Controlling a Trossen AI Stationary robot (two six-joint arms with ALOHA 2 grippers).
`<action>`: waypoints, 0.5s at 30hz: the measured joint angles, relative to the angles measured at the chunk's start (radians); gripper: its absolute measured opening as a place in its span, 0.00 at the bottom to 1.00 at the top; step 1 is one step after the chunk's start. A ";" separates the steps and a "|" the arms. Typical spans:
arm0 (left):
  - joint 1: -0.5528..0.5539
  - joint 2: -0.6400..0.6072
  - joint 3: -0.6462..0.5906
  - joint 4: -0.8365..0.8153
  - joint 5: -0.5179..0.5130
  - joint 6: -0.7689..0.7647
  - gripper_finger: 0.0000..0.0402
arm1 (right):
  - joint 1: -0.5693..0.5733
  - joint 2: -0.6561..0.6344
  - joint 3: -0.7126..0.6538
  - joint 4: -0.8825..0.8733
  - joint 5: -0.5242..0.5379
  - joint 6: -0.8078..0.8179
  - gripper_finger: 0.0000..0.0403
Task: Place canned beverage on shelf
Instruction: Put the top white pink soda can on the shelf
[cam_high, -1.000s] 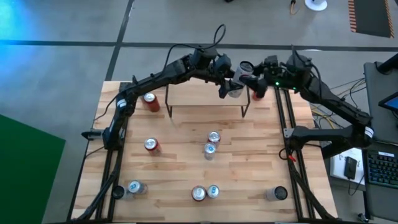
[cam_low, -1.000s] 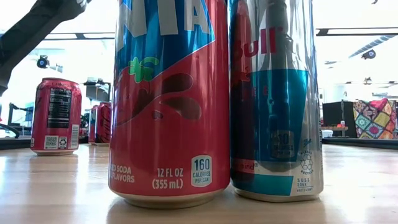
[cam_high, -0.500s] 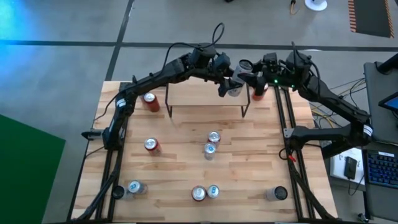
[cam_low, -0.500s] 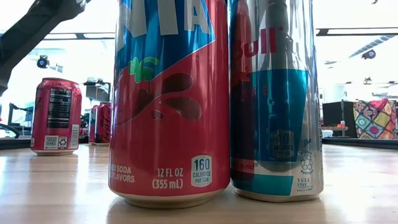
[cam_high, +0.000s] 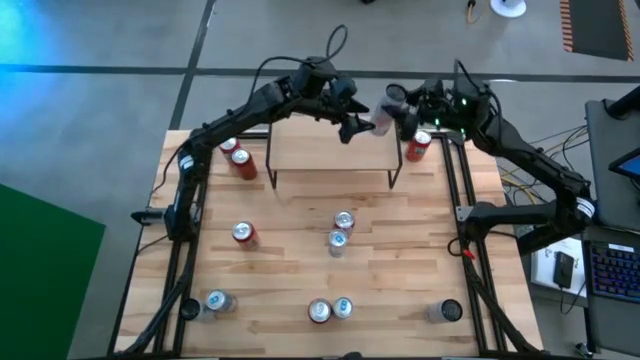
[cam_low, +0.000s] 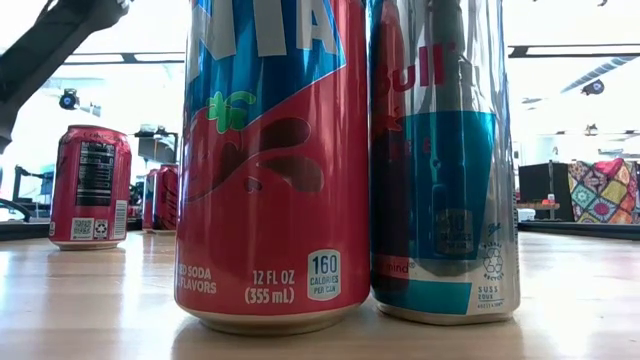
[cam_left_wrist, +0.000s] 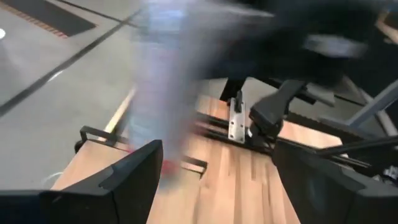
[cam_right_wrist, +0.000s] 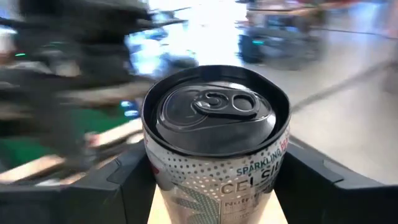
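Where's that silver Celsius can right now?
The silver can sits between the right gripper's fingers, held above the shelf's right end, facing the left gripper.

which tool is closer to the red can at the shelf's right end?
Right. The right tool holds a silver can just beside the red can; the left tool is farther off, over the shelf.

From above, the light was even and soft over my counter (cam_high: 300, 250), with a blue glow in one upper corner of that view. At counter height the room behind blew out white, leaving the two near cans (cam_low: 270, 160) backlit. My left wrist's view smeared with motion blur; my right's kept the silver can (cam_right_wrist: 214, 143) sharp against a streaked background.
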 joint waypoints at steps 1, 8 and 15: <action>-0.002 -0.008 0.001 -0.018 -0.011 0.012 0.73 | -0.008 0.013 -0.001 -0.001 0.010 -0.007 0.62; 0.003 -0.048 -0.001 -0.148 -0.161 0.067 0.73 | -0.065 0.081 -0.013 0.012 -0.024 -0.081 0.62; 0.002 -0.114 -0.001 -0.158 -0.218 0.078 0.70 | -0.113 0.166 -0.017 0.067 0.007 -0.133 0.62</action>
